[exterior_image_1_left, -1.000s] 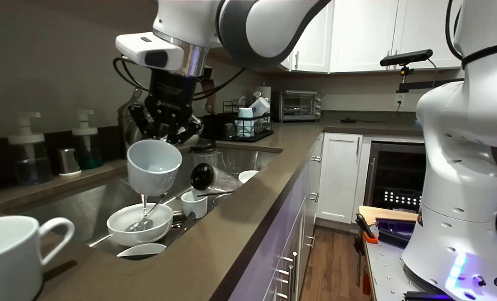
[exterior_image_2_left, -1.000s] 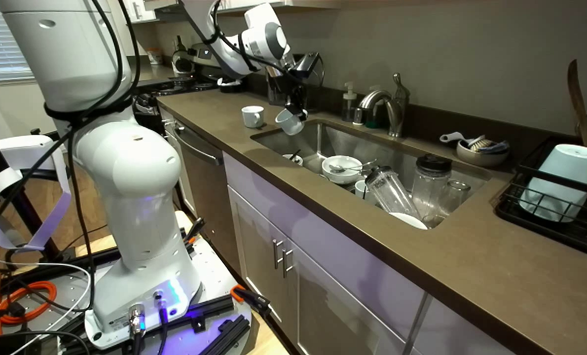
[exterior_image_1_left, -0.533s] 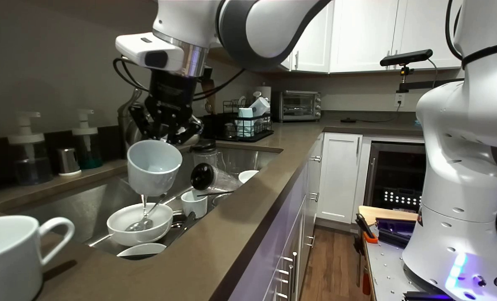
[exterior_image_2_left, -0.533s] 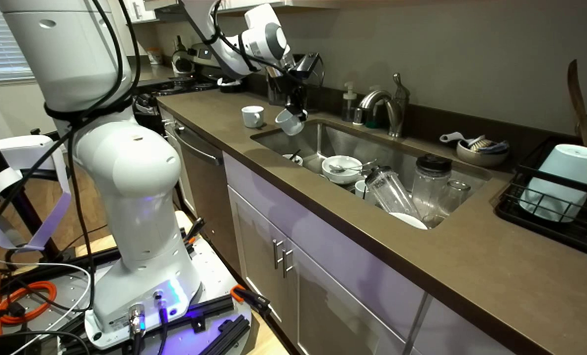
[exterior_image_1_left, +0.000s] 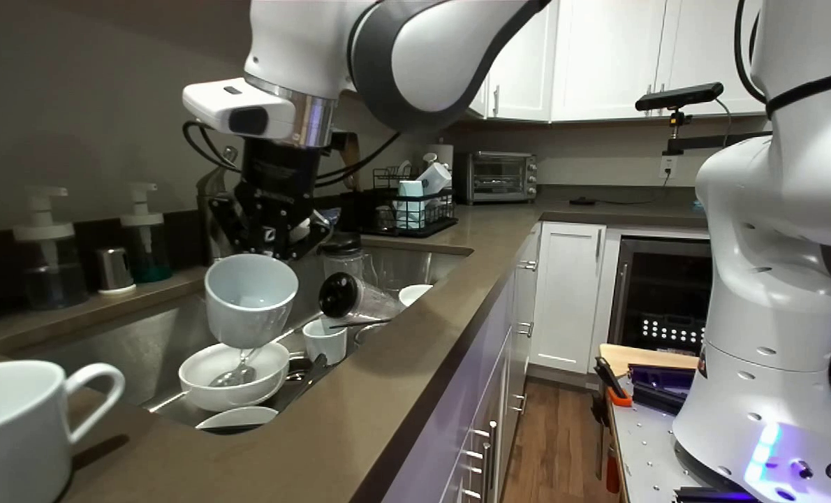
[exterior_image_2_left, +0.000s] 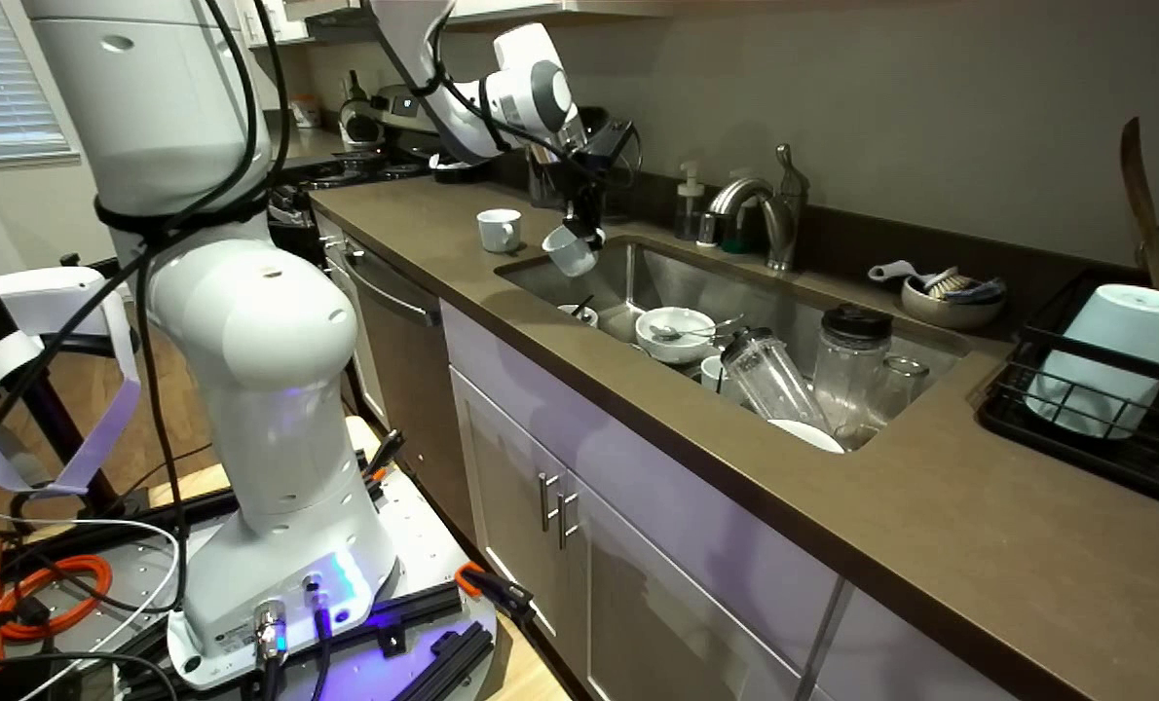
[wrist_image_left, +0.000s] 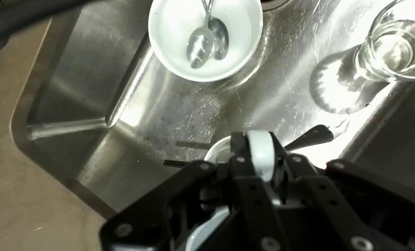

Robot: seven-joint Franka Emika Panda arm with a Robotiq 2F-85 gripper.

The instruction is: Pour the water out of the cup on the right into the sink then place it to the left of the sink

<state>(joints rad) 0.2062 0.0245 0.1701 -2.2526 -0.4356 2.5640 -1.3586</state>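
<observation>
Two fingers clenched on cup handle; cup lower over sink than before.

Gleams white with a dark grey band, carries black cables, ends in a black gripper with silver screws.

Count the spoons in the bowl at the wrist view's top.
2, overlapping in the bowl: left spoon and right spoon. The frame edge cuts the bowl, so more may be hidden.

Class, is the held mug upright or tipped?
Tipped: in an exterior view, the held mug slants over the sink, while the counter mug stands upright.
</observation>
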